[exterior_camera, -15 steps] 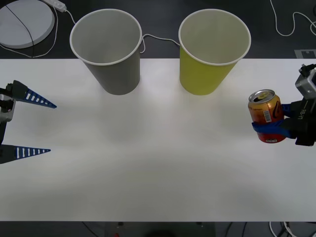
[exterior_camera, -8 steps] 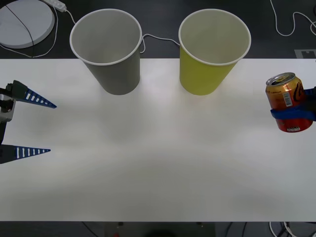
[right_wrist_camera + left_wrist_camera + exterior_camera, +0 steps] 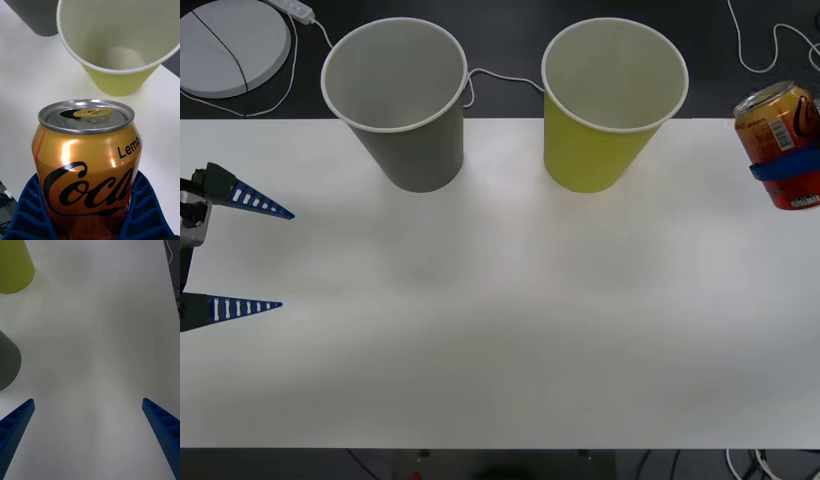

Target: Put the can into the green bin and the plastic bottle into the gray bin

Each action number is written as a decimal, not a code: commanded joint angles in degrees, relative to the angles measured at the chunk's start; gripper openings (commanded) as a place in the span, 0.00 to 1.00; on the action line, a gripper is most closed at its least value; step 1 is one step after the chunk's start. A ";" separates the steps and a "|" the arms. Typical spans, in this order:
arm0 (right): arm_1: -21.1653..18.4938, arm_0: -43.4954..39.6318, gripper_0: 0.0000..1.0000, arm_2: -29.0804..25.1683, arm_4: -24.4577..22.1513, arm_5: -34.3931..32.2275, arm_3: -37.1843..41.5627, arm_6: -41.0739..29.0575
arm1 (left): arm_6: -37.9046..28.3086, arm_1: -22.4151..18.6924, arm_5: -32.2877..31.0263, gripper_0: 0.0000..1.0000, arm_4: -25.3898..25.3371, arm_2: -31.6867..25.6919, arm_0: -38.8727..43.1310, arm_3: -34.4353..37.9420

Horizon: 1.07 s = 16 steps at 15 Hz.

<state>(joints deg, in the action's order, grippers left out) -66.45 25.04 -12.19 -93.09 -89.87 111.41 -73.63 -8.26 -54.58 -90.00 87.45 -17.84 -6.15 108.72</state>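
The can (image 3: 781, 143) is orange with a silver pull-tab top, and it hangs tilted in the air at the table's far right, to the right of the green bin (image 3: 608, 110). My right gripper (image 3: 788, 168) is shut on the can (image 3: 87, 165), its blue fingers (image 3: 28, 210) on both sides. The green bin (image 3: 119, 56) stands open-mouthed just beyond the can. The gray bin (image 3: 400, 105) stands upright to the left of the green one. At the table's left edge my left gripper (image 3: 280, 258) is open with nothing in it. The plastic bottle is out of view.
A white round disc (image 3: 225, 45) with cables lies off the table at the back left. A white cable (image 3: 500, 78) runs behind the two bins. The white table (image 3: 500, 330) stretches in front of the bins.
My right gripper has lifted the can up and to the right, from already well above the table's right side to level with the green bin's upper half. The left arm has not moved.
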 commanded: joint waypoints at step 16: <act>12.74 49.31 0.00 39.61 -10.88 0.39 -40.04 1.82 | 0.00 0.00 0.00 1.00 0.00 0.00 0.00 0.00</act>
<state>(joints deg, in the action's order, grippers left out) -54.72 72.95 26.47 -103.59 -89.66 73.22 -72.19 -8.26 -54.58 -90.00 87.45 -17.84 -6.15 108.72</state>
